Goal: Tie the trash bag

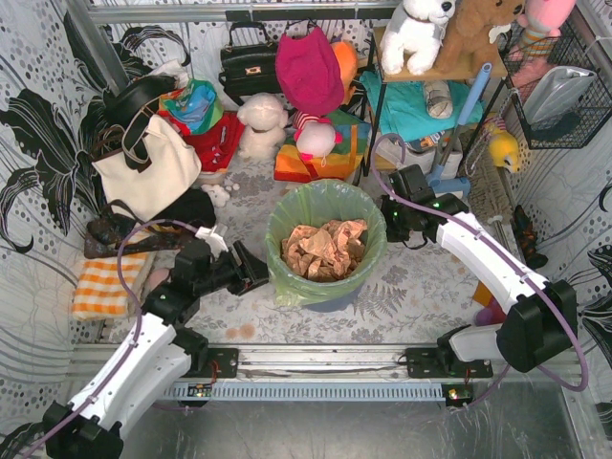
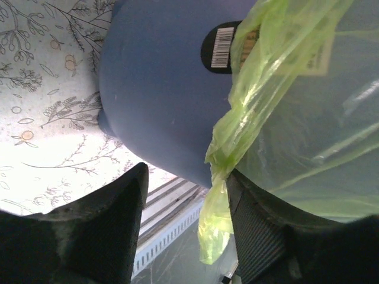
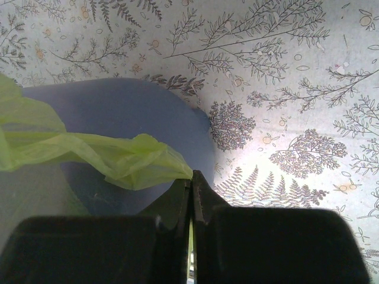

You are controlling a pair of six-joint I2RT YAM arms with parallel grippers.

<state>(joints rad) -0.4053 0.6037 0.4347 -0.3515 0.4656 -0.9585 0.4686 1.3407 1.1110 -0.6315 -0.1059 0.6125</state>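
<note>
While the R claw (image 3: 191, 176) is shut tight w/ a twisted corner of the trash bag (image 3: 121, 158) pinched at its very tips, the L claw (image 2: 188, 176) stands wide open and holds nothing. A loose tail of film hangs in its gap, close against one finger (image 2: 260, 231), not clamped. Bag location: lining the blue-grey bin (image 1: 330, 304) mid-worktop (image 1: 421, 287), rim folded out over the bin edge, mouth open, crumpled brown paper (image 1: 323, 247) inside. No knot yet. Claws sit on opposite sides of the bin in the top view, both low by its wall.

Risks, as I judge them:
1. L closes and misses. The tail sits at the edge of the gap rather than centred, and the film is thin and limp, so the finger may push it aside rather than trap it.
2. L closes too near the bin and catches the bin wall along w/ the film, so the grip jams or skids.
3. R hold is a tip-only pinch on a narrow twist. A hard or sideways pull probably slips it free or tears the film.
4. Bag is draped over the rim. Pulling corners up or inward before the rim frees could drag or tip the bin and spill the paper.
5. Tails look short, so there may be too little slack to cross and knot.
</note>
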